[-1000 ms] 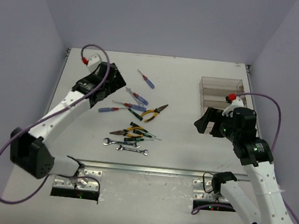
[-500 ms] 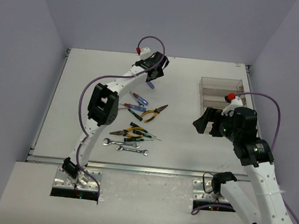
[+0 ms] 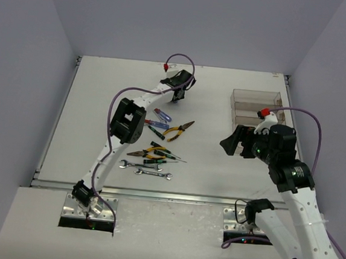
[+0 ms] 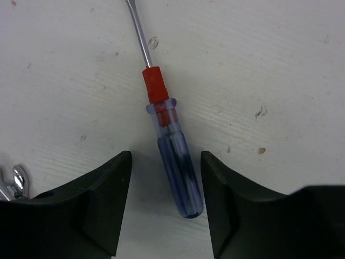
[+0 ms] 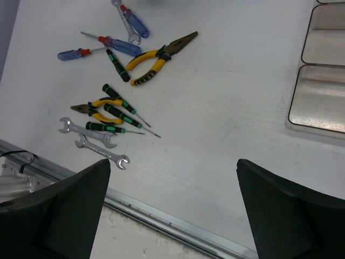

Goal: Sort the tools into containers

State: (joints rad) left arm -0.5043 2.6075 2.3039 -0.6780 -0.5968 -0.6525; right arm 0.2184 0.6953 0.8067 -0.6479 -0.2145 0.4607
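My left gripper is down at the table with a blue-and-red-handled screwdriver lying between its jaws. A gap shows on each side of the handle, so the jaws are open and touch nothing. In the top view that gripper is at the far middle of the table. The other tools lie in a loose group: screwdrivers, yellow pliers and silver wrenches. The containers stand at the far right. Well above the table, my right gripper stays wide open and holds nothing.
A silver tool end shows at the left edge of the left wrist view. The table's metal front rail runs below the right gripper. Grey walls close in the table on three sides.
The left arm has swung from the table's left side to the far middle and come down over the blue screwdriver, its jaws narrowing. The right arm has barely moved.
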